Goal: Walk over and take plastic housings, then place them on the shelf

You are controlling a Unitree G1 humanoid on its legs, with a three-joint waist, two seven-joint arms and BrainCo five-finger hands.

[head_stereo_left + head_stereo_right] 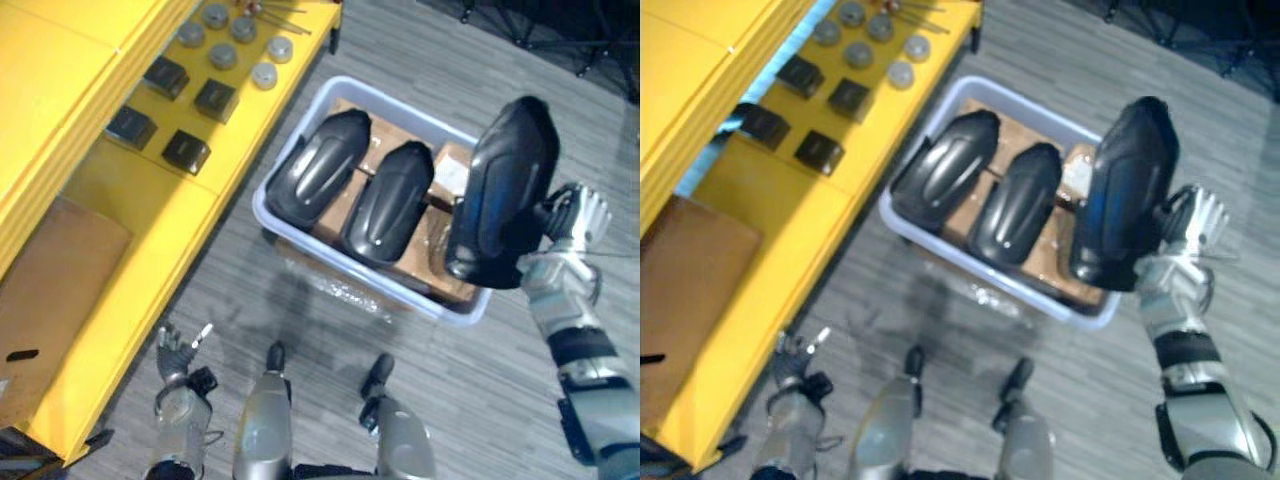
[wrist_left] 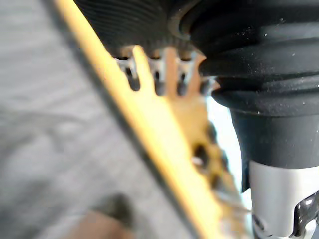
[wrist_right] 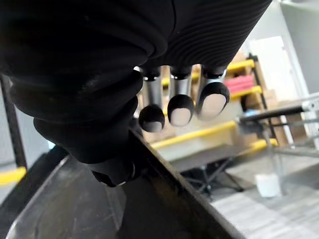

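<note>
Right robot hand (image 1: 572,225), centre right, fingers curled over the edge of a black housing (image 1: 503,190), holds it upright above the bin (image 1: 400,290), probably to clear two more housings (image 1: 318,168) before the yellow shelf (image 1: 150,250) at left. Left robot hand (image 1: 172,350), lower left, hangs slack-fingered.

The floor (image 1: 230,280) is grey, laid in narrow streaked planks. Along one side runs a low yellow shelf (image 1: 140,220), its upper board overhanging a wider deck. On that deck sit dark square blocks (image 1: 186,150), a cluster of grey round discs (image 1: 222,55) and a flat brown cardboard sheet (image 1: 55,290). Black stand legs (image 1: 545,30) splay across the far floor. Further off, in bright light, there is racking with yellow beams (image 3: 199,134) carrying cardboard boxes, and a white container (image 3: 267,184) stands on the floor.
</note>
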